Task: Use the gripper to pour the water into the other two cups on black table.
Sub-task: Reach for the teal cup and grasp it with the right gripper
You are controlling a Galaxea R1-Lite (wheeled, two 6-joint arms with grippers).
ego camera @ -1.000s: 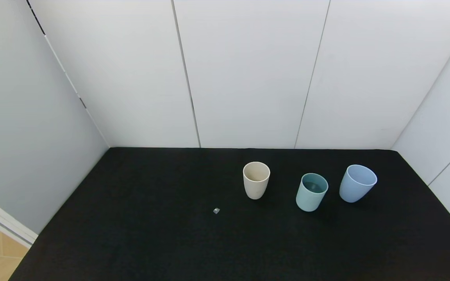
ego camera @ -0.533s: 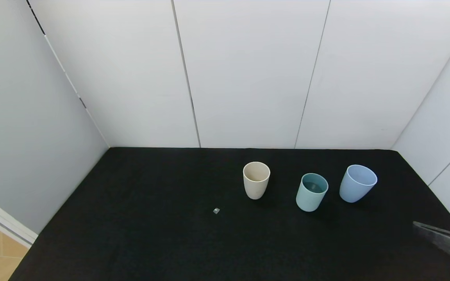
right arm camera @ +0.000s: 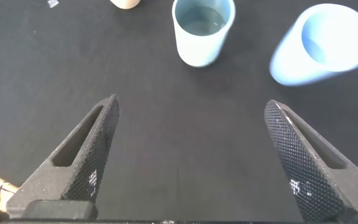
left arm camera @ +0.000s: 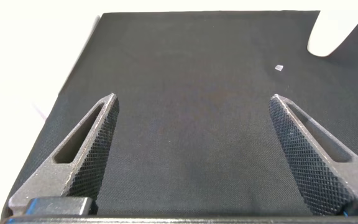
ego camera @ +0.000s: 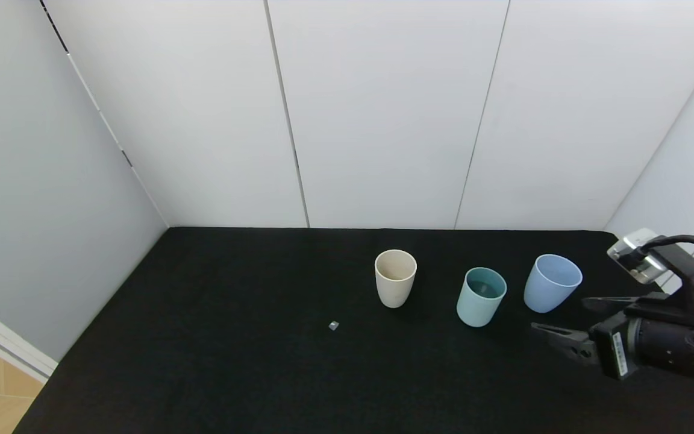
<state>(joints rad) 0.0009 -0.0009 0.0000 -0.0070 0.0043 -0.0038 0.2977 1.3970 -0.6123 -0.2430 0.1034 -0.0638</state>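
R gripper (ego camera: 570,322) jaws spread wide, nothing btwn them, hovering over the black table (ego camera: 232,361) near its right edge, fingers aimed inward toward the cups. Arm body lies roughly level, coming in from the right, w/ a white-grey module (ego camera: 636,256) on top. In the right wrist view the R gripper (right arm camera: 188,162) frames bare cloth; teal cup (right arm camera: 202,30) sits ahead of the gap, apart from both fingers.

Teal cup (ego camera: 481,296) upright, mouth up, water (right arm camera: 202,22) visible inside. Blue cup (ego camera: 552,282) just beside it toward the right edge, nearest the gripper, not touching. Beige cup (ego camera: 395,278) on the other side of teal, farther off, upright. Small grey bit (ego camera: 334,325) lies near the beige cup.

Wide bare cloth on the robot's left half and in front of the cups; white walls (ego camera: 383,108) close the back and sides.

L gripper (left arm camera: 191,155) jaws spread too, holding nothing, well above the left part of the table, beige cup (left arm camera: 331,31) well ahead.
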